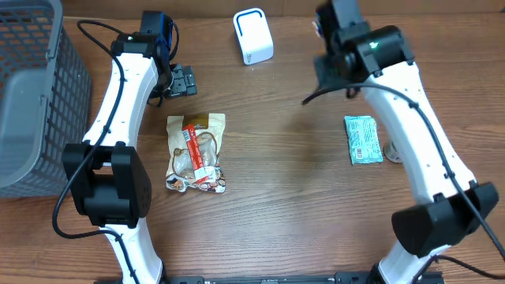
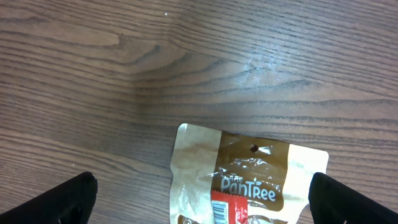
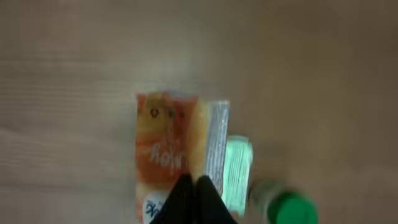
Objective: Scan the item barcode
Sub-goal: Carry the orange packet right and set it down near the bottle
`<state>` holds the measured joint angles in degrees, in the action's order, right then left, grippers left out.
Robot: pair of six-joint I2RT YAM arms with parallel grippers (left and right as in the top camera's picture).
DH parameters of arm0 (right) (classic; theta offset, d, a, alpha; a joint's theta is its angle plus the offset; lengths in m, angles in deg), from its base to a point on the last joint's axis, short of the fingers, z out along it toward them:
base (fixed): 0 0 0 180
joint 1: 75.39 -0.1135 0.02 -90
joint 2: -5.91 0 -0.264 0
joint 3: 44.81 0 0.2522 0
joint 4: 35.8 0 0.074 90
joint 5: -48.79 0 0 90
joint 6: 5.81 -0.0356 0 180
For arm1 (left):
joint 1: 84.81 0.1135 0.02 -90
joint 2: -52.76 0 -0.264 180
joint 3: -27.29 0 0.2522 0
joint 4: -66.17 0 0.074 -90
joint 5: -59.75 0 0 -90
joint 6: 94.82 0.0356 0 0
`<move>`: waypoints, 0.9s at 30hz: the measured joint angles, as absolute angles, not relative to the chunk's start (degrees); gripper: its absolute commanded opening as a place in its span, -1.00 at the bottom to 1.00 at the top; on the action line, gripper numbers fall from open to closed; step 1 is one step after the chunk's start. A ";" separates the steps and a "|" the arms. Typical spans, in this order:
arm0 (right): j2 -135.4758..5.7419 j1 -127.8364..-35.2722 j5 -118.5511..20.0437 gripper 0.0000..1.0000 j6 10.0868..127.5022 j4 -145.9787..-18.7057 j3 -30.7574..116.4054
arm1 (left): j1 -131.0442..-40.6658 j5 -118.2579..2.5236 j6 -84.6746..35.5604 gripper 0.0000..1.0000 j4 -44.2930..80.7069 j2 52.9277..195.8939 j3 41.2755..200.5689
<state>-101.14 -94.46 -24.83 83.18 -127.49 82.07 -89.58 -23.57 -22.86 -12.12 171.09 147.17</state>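
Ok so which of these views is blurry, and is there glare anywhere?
Right wrist view is soft throughout; print on the orange packet is unreadable. Left wrist view is sharp, with a pale glare patch on the table and shine on the snack bag. Overhead view is crisp except for the blurred right gripper, evenly lit.

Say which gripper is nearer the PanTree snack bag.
Left. The left gripper hovers just past the top of the PanTree snack bag; the right gripper is far across the table.
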 measured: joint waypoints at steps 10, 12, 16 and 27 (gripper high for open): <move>-102.49 -82.46 -29.07 -0.93 79.00 -124.97 61.30 | -89.58 -23.57 -22.86 1.00 -12.12 171.09 147.17; -102.56 -80.56 -29.20 -0.93 78.74 -121.19 57.98 | -89.58 -23.57 -22.86 1.00 -12.14 171.09 147.17; -102.60 -78.48 -29.24 -0.91 78.48 -115.23 53.50 | -89.58 -23.57 -22.86 1.00 -12.14 171.09 147.17; -102.60 -78.26 -30.60 0.22 78.19 -111.51 51.12 | -89.58 -23.57 -22.86 1.00 -12.14 171.09 147.17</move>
